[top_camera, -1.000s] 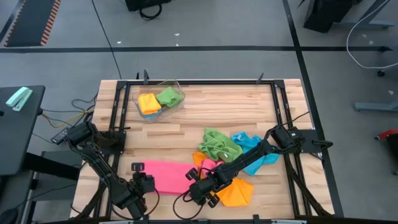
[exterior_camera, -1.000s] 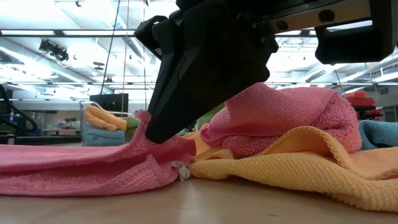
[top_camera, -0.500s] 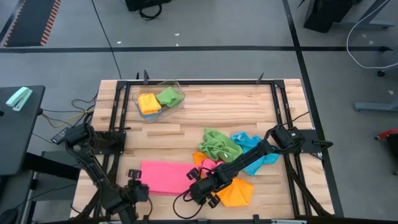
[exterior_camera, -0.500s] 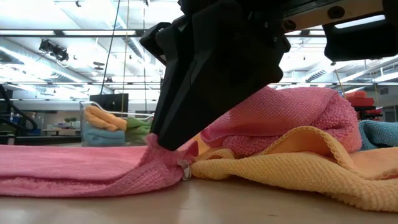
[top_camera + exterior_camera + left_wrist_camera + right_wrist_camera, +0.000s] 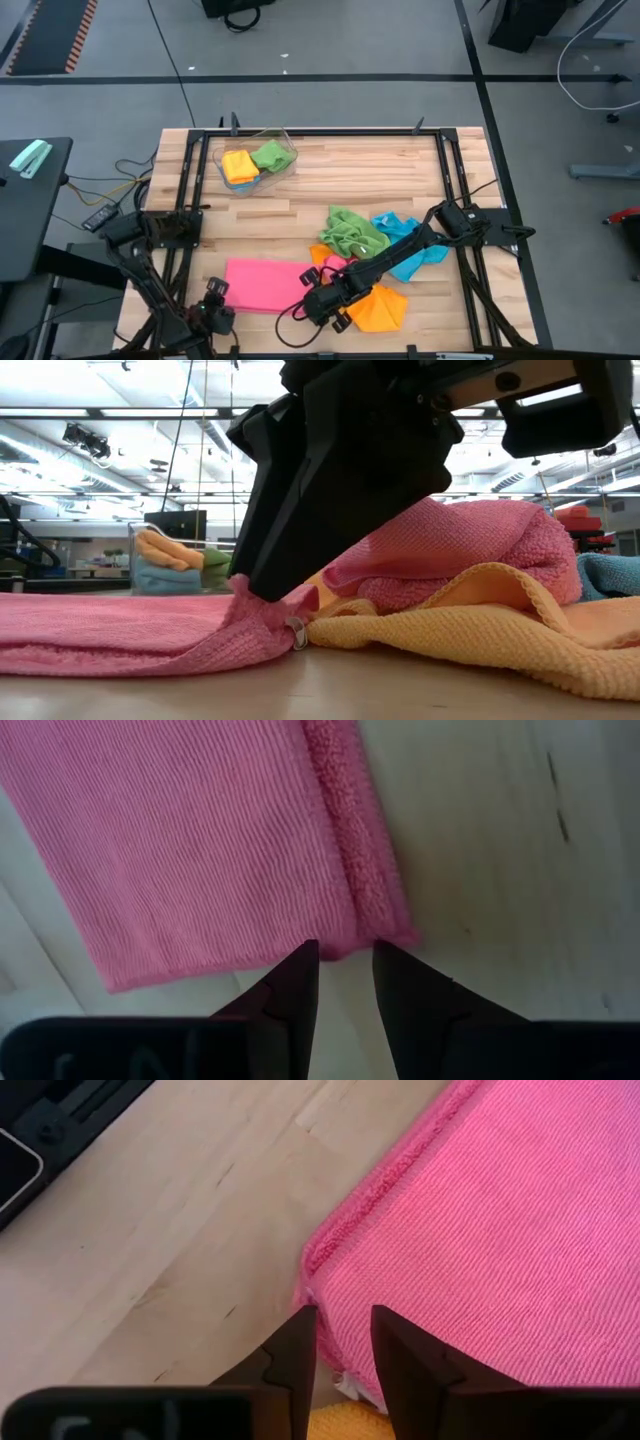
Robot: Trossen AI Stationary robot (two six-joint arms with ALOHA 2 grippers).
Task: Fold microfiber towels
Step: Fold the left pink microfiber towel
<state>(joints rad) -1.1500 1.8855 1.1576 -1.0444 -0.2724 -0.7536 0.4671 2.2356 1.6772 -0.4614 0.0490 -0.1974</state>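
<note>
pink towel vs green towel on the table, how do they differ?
The pink towel lies flat and spread out; the green towel sits crumpled in a heap. The pink towel touches the orange towel near the table's front; the green towel touches the blue towel farther back. Both are plain-coloured cloths.

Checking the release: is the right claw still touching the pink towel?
Touching. In the low view the right claw presses its tip into the bunched edge of the pink towel, with no gap visible.

pink towel (image 5: 262,284), orange towel (image 5: 382,309), green towel (image 5: 352,234), blue towel (image 5: 408,240), pale wood table (image 5: 350,175)
</note>
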